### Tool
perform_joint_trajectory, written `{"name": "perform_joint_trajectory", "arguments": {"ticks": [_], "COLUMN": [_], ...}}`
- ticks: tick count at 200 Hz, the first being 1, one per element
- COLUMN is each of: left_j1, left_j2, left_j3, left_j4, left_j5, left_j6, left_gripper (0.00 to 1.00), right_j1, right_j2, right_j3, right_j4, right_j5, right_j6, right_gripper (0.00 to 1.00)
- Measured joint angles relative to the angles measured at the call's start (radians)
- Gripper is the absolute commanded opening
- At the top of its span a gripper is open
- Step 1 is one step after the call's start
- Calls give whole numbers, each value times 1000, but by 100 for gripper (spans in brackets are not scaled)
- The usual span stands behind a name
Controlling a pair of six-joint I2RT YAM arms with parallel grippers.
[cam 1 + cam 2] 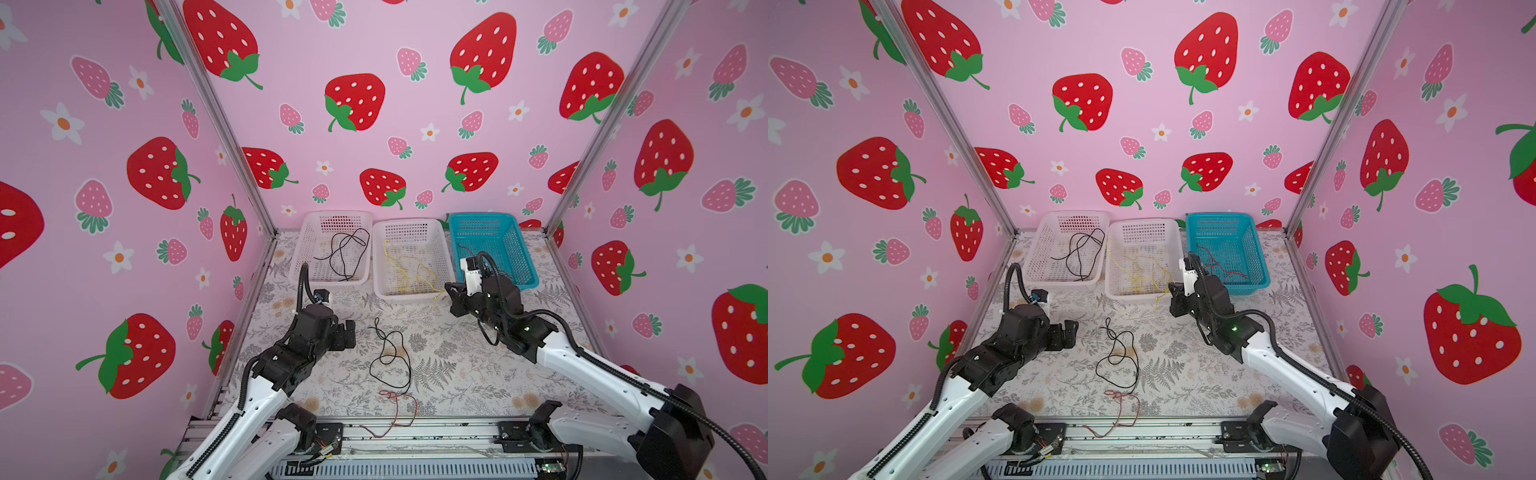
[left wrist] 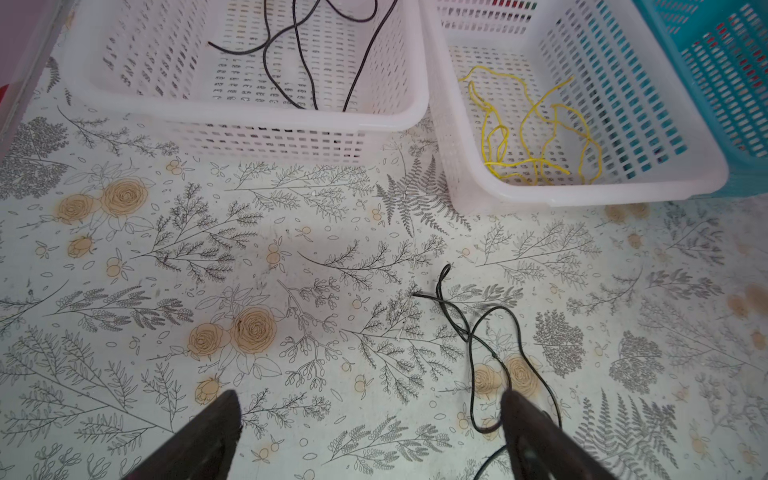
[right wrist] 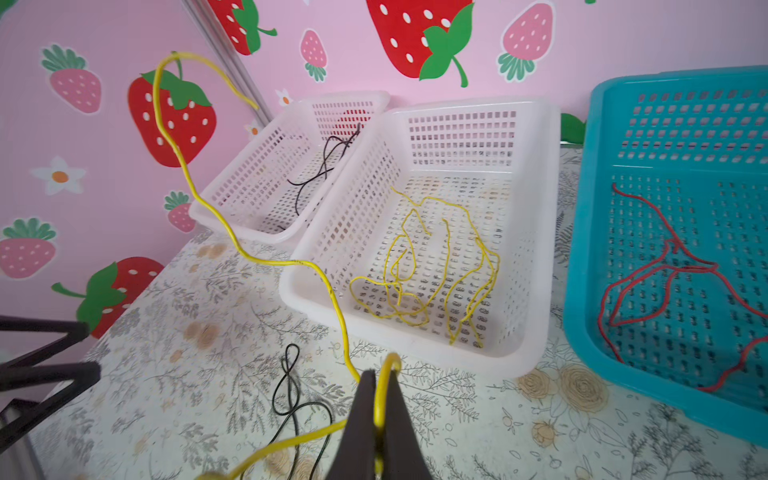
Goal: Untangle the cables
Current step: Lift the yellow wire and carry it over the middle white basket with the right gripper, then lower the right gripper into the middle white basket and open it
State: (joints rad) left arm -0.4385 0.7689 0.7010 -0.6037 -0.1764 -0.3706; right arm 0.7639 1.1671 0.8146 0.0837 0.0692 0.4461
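Light's bright, even and diffuse, no hard glare. Shadows on the table [image 1: 457, 353] are faint w/ soft edges. Both top views stretch things twd the edges, but the wall posts stay straight. Wrist views are sharp mid-frame; my right gripper [image 3: 380, 374] and the yellow cable [image 3: 379, 411] blur near the lens.

Both arms wear glossy white shells on their long links, the left arm [image 1: 266, 392] and the right arm [image 1: 590, 370] alike, with blocky matte-black housings at every joint. A ribbed black hose [image 1: 302, 282] loops off each wrist. The left gripper [image 2: 370, 415] has dark, wedge-shaped fingers [image 2: 208, 436]. A small green light [image 1: 1234, 328] glows on the right arm's black housing, and a white camera block [image 1: 472, 277] sits at its wrist.
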Motion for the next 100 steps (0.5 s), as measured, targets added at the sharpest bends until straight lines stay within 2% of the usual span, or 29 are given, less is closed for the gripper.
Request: {"name": "perform_joint_trajectory", "arguments": {"ticks": [36, 100], "left_j1": [4, 8], "left_j2": [41, 26], "left_j3": [20, 20], "left_j4": [-26, -34], "left_j5": [0, 0], "left_j6": [-6, -14], "left_gripper": [99, 99], "right_j1": [-8, -64], "right_j2": [130, 352], "right_j3": [77, 238], "right_j4": [-7, -13], "right_j5": [71, 103], "right_j6": [-22, -48], "right_gripper": [0, 0]}}
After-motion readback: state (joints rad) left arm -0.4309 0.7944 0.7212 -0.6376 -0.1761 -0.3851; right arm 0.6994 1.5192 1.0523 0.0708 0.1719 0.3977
